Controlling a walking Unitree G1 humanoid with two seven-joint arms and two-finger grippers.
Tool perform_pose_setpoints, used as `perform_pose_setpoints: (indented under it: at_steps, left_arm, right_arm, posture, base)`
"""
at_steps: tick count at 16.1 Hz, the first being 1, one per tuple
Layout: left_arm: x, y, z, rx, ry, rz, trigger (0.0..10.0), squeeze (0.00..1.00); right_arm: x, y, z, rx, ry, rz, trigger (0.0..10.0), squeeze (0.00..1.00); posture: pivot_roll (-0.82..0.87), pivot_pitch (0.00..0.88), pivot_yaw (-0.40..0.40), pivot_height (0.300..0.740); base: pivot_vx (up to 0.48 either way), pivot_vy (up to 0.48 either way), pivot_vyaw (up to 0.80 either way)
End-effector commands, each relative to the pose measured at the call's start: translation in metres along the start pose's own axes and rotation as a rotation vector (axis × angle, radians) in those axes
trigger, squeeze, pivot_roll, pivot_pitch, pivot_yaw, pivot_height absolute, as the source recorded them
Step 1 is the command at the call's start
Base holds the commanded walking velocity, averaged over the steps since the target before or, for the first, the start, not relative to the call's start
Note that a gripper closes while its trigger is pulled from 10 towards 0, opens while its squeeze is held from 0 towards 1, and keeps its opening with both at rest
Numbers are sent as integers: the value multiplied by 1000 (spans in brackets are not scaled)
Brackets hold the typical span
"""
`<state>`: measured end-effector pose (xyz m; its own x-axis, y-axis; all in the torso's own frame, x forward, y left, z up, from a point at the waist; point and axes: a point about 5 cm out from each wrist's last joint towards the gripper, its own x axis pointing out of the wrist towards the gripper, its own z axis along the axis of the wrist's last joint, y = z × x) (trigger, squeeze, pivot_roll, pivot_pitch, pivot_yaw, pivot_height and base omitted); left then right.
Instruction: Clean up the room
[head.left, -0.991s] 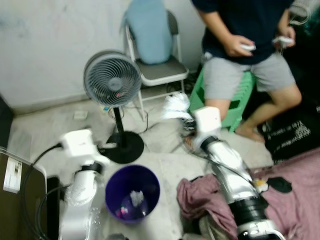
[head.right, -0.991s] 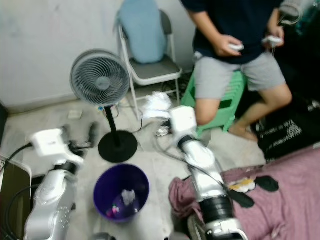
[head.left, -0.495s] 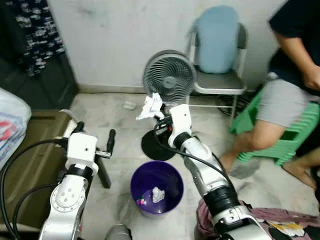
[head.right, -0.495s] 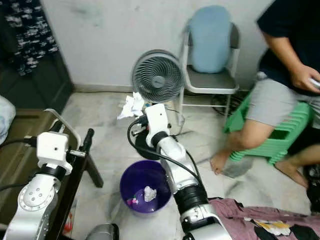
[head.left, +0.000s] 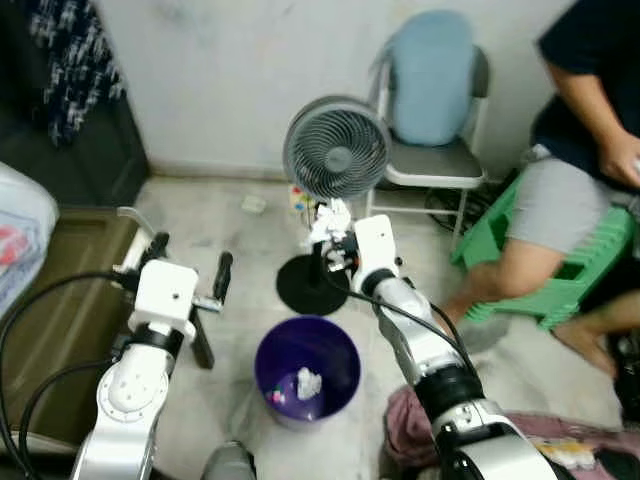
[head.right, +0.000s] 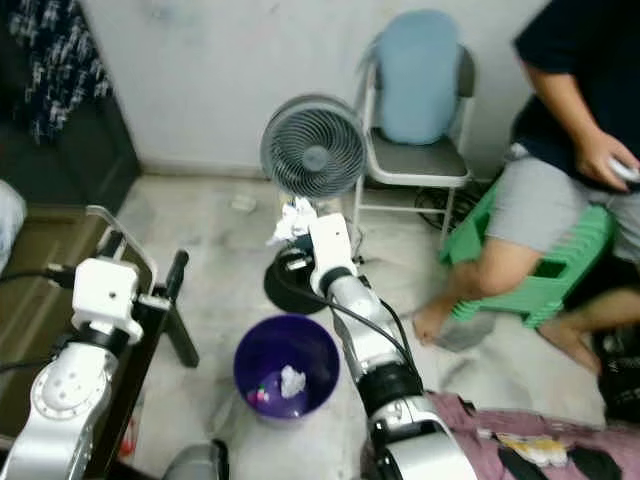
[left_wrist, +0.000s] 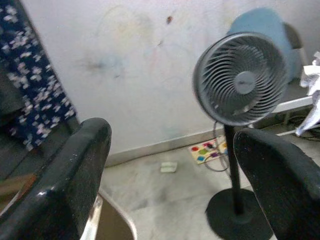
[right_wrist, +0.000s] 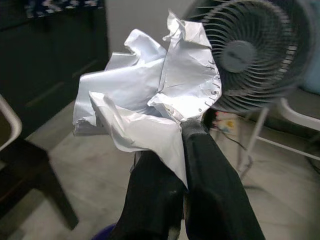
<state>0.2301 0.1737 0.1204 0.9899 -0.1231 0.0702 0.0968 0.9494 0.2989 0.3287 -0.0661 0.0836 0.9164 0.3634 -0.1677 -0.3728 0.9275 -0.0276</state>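
Paper, crumpled and white, is clamped between the right gripper's closed fingers and held aloft, beyond the far rim of the purple bin on the floor, in front of the fan. Judgement: it is being carried for disposal in the bin, which already holds scraps. Left gripper hovers spread apart, grasping nothing.

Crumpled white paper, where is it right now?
The crumpled white paper is pinched in the right gripper, held in front of the grey pedestal fan, above and beyond the purple bin.
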Motion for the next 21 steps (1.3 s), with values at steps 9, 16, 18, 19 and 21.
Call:
perform_pose_setpoints:
  at_steps: [9, 16, 18, 19, 21]
  left_arm:
    - [-15, -3, 29, 127, -94, -131, 10000, 0]
    - [-34, -22, 47, 98, -92, -240, 10000, 0]
    - [-33, -24, 50, 100, -86, -243, 10000, 0]
    - [-33, -26, 50, 103, -83, -252, 10000, 0]
    - [-38, -28, 49, 161, -66, -290, 10000, 0]
  right_arm:
    - [1, -4, -41, 10, 334, -215, 10000, 0]
    - [7, 7, -43, 28, 356, -230, 10000, 0]
    - [9, 6, -41, 24, 356, -238, 10000, 0]
    - [8, 6, -43, 25, 366, -240, 10000, 0]
    - [6, 8, -50, 3, 388, -240, 10000, 0]
  posture:
    - [107, 0, -73, 740]
    - [134, 88, -8, 740]
    - [135, 93, 2, 740]
    - [136, 96, 5, 740]
    - [150, 110, 18, 740]
  base:
    - [0, 0, 89]
    - [0, 0, 0]
    - [0, 0, 0]
    - [0, 0, 0]
    - [0, 0, 0]
